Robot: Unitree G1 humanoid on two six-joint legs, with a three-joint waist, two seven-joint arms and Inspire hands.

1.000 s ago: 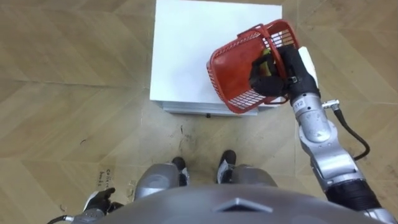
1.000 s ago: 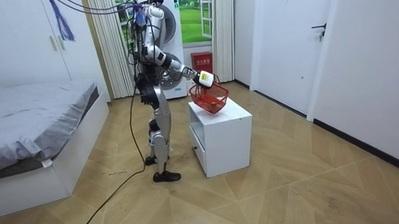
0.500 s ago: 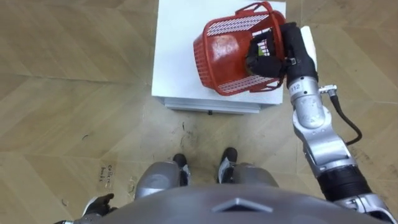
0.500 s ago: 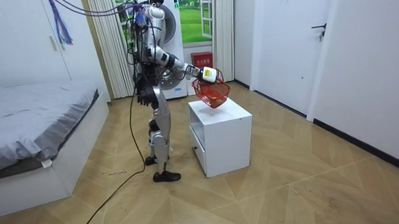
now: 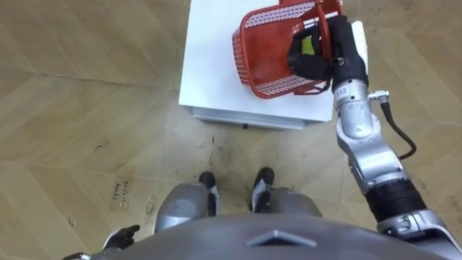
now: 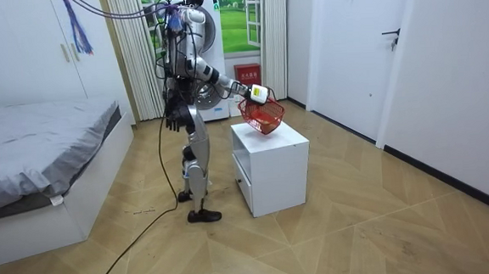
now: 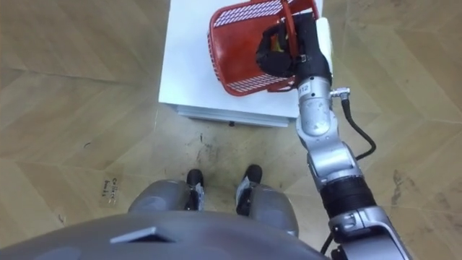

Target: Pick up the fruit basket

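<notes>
The red plastic fruit basket point(image 5: 268, 50) hangs tilted in the air above the white cabinet point(image 5: 209, 65), with its mesh side turned toward me. My right hand point(image 5: 315, 56) is shut on the basket's handle at its right side. Something yellow-green point(image 5: 309, 45) shows inside behind the hand; the rest of the contents is hidden. In the room view the basket point(image 6: 262, 116) is clear of the cabinet top point(image 6: 283, 135), held out on my raised right arm. My left hand point(image 6: 171, 120) hangs by my hip with relaxed fingers.
I stand upright close to the front of the white cabinet point(image 6: 272, 173), which has a drawer. A bed point(image 6: 42, 158) fills the room view's left. Curtains and a white appliance point(image 6: 213, 37) stand behind me; a door point(image 6: 345, 46) is at the right.
My right arm has risen and reached further out, lifting the basket higher off the cabinet top. The basket has tipped more onto its side. The left hand has shifted a little.
</notes>
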